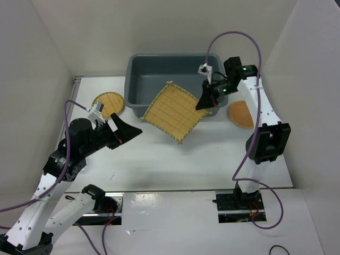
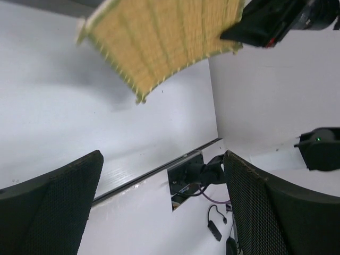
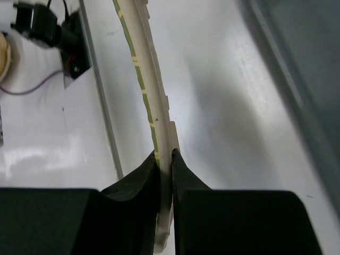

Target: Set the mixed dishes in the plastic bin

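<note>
My right gripper [image 1: 204, 102] is shut on one corner of the square yellow bamboo mat [image 1: 174, 112] and holds it tilted in the air at the front rim of the grey plastic bin [image 1: 139, 71]. In the right wrist view the mat [image 3: 146, 90] runs edge-on between the closed fingers, my right gripper [image 3: 164, 155] pinching it. The mat also shows at the top of the left wrist view [image 2: 164, 37]. My left gripper [image 1: 130, 130] is open and empty over the table, left of the mat. A yellow dark-rimmed disc [image 1: 108, 103] lies left of the bin. An orange disc [image 1: 241, 113] lies right of it. The glass is out of view.
White walls enclose the table on three sides. The near table edge has a metal strip [image 2: 154, 170] and arm base cut-outs with cables [image 2: 204, 178]. The bin's grey wall shows at the right of the right wrist view [image 3: 297, 79].
</note>
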Robot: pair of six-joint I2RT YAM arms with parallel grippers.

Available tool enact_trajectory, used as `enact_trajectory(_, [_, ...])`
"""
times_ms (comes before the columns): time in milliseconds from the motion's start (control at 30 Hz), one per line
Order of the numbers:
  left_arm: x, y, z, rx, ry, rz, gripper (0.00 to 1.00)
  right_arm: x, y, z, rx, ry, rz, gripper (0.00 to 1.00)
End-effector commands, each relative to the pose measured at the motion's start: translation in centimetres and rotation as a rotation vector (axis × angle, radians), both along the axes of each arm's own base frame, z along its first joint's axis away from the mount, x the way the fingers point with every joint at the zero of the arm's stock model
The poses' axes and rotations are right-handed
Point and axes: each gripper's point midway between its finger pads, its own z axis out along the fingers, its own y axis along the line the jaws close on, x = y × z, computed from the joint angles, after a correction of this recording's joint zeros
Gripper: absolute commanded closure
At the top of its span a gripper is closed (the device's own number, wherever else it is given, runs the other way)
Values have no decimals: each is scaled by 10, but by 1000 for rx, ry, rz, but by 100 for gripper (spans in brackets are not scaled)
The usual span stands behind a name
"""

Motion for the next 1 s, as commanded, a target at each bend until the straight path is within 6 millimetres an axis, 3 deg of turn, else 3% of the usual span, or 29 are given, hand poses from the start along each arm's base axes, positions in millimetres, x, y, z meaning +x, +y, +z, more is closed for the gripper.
enact_trajectory(0, [-8,6,9,-41,-20,30,0,29,-14,33,199,27,-62,100])
enact_trajectory(133, [-14,8,4,-63,-12,38,0,52,-34,46,274,-11,-95,100])
enact_trajectory(267, [-15,10,1,-85,1,57,0,70,-34,76,325,-97,-102,100])
enact_trajectory(333, [-16,10,-2,-91,8,60,0,78,-37,83,370,-47,-127,100])
enact_trajectory(367, [-16,10,3,-107,-7,62,0,91,-43,89,406,-96,-128,100])
enact_trajectory(400, [-15,10,1,-107,-6,62,0,94,-45,94,448,38,-182,100])
enact_trajectory(433, [-15,9,1,-115,0,65,0,100,-49,83,483,141,-211,100])
enact_trajectory(467, [-16,9,1,-126,-3,67,0,120,-58,97,514,27,-200,100])
enact_trajectory(500, [-16,9,1,-126,-3,67,0,125,-59,97,520,78,-226,100])
enact_trajectory(533, [-16,9,1,-126,-3,67,0,133,-60,113,511,-7,-217,100])
enact_trajectory(567, [-16,11,3,-128,-14,76,0,148,-63,94,479,27,-278,100])
enact_trajectory(700, [-19,14,2,-137,-11,88,0,179,-67,70,459,50,-359,100])
enact_trajectory(733, [-18,13,-1,-144,-3,91,0,185,-69,71,446,29,-389,100])
enact_trajectory(767, [-19,15,2,-155,-8,102,0,194,-72,59,433,52,-426,100])
enact_trajectory(967, [-20,18,6,-167,-24,121,0,232,-70,42,414,75,-561,100])
